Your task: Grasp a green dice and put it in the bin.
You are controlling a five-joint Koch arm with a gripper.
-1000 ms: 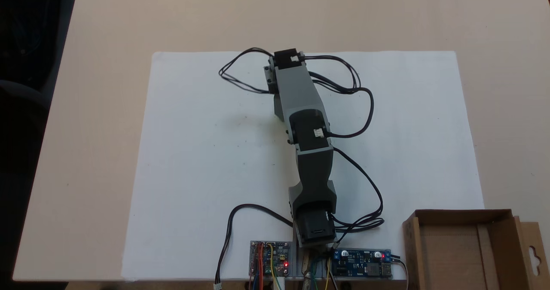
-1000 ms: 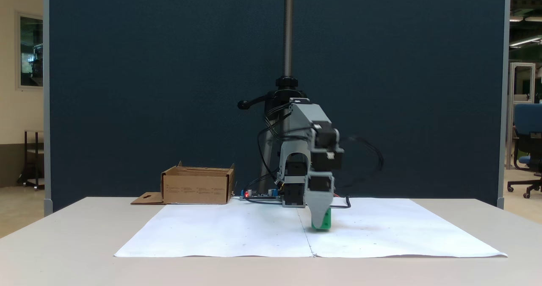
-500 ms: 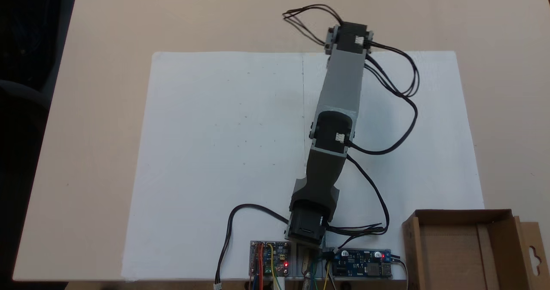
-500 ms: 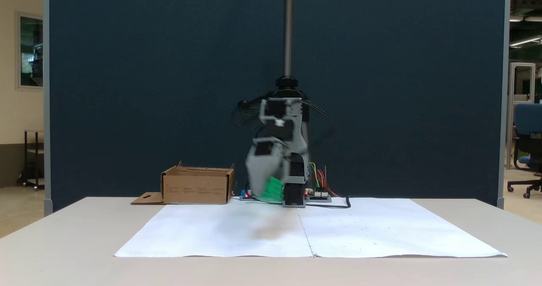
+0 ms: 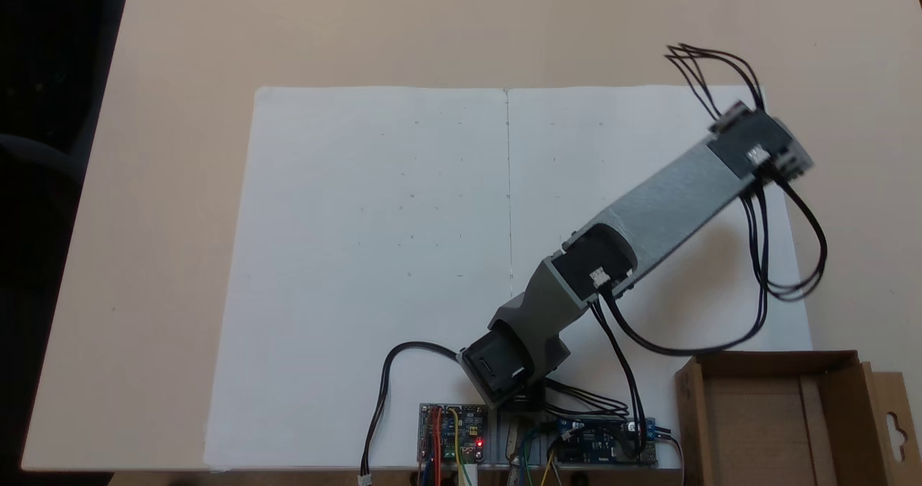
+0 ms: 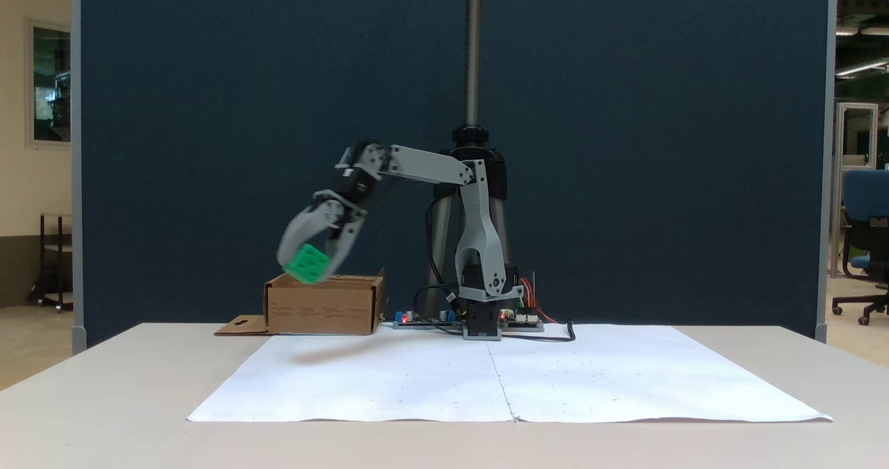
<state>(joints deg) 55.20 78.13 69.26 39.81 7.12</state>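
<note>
Worktop (image 5: 180, 255): beige, with white paper (image 5: 374, 255) spread over it; dark blue panel (image 6: 208, 108) behind.
Bin (image 5: 763, 428): at 5 o'clock on the worktop in the top-down fixed view, open side up.
Arm (image 6: 479, 233): reaches from its base toward the bin.
Gripper (image 6: 309, 264): fingers clenched on the dice (image 6: 307, 262).
Dice: held in the air, level with the bin's top edge in the front fixed view.

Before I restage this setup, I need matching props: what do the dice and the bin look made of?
Green dice: probably hard plastic, going by its bright uniform colour and rounded edges.
Bin: matte brown cardboard, with folded walls and a flap.
</note>
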